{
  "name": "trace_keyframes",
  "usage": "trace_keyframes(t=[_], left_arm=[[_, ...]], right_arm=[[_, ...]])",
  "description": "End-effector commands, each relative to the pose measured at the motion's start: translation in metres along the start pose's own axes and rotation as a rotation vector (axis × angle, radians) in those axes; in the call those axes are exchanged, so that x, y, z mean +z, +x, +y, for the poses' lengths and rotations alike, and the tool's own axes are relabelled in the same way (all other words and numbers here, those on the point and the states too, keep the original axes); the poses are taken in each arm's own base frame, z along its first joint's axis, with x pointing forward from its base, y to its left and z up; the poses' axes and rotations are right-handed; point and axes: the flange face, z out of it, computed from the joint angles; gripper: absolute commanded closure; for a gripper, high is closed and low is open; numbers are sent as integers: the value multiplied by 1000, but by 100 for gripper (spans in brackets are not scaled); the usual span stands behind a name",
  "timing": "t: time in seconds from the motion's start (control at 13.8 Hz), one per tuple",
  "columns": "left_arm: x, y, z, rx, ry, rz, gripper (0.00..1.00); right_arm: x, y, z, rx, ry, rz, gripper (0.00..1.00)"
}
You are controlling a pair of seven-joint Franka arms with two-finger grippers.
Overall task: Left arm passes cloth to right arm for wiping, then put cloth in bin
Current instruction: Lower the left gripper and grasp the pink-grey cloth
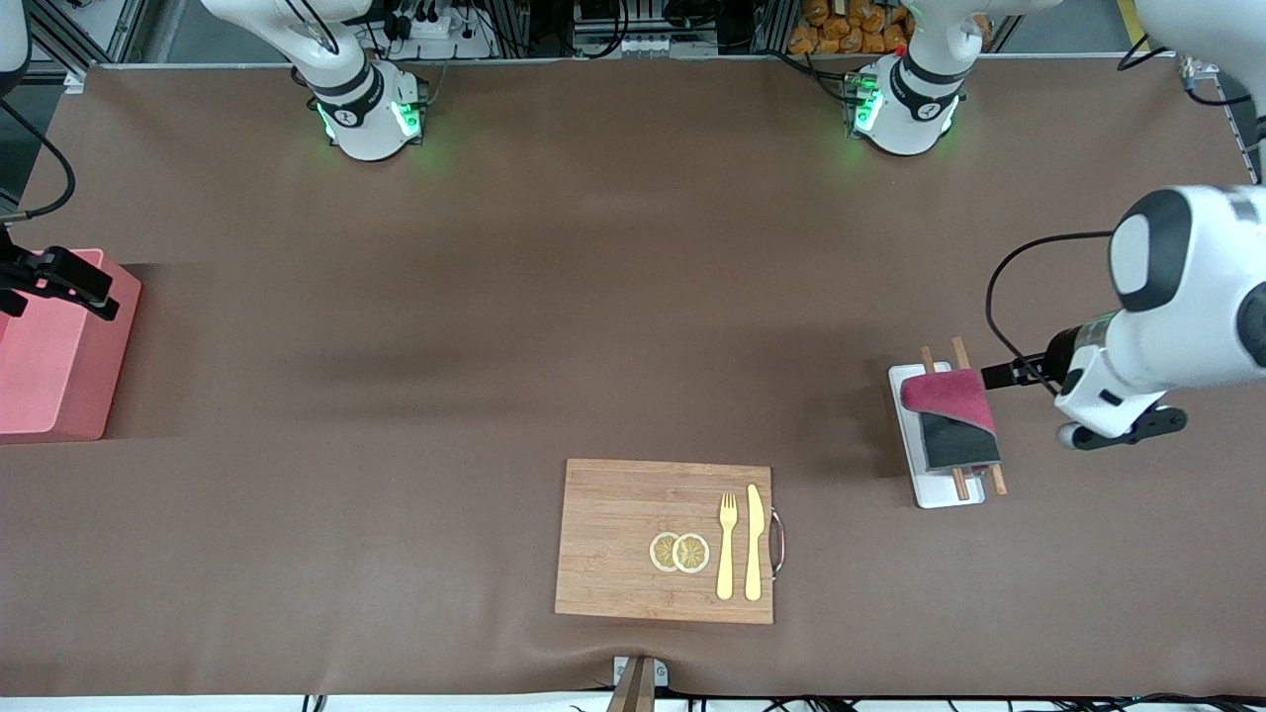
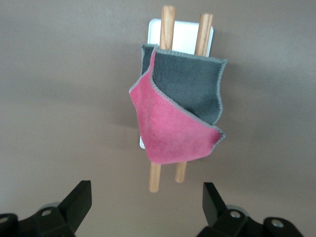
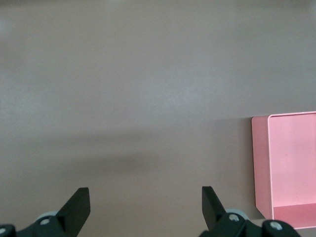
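The cloth lies folded on two chopsticks across a white tray near the left arm's end of the table, crimson-pink face partly over dark grey. In the left wrist view the cloth covers most of the tray. My left gripper hangs open and empty above the table just beside the tray; its hand shows in the front view. At the right arm's end stands the pink bin. My right gripper is open and empty over the bin's edge.
A wooden board lies near the table's front edge, nearer the front camera than the tray. It carries two lemon slices, a yellow fork and a yellow knife. Chopstick ends stick out past the cloth.
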Motion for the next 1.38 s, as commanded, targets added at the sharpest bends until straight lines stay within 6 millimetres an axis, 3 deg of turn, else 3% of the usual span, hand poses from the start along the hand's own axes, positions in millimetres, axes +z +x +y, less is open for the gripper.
trace_keyframes(t=[0.0, 0.29, 0.51, 1.01, 1.3], left_arm=[[27, 8, 5, -5, -10, -18, 5], [63, 18, 1, -16, -11, -21, 10], [79, 26, -2, -24, -15, -23, 20], [83, 29, -3, -29, -16, -27, 50], [83, 28, 0, -25, -14, -27, 78]], right_arm=[[-2, 0, 3, -1, 16, 0, 0], [-1, 0, 3, -1, 16, -1, 0], [0, -2, 11, 12, 15, -13, 0], [-1, -1, 6, 11, 17, -8, 0], [1, -1, 7, 11, 17, -12, 0]])
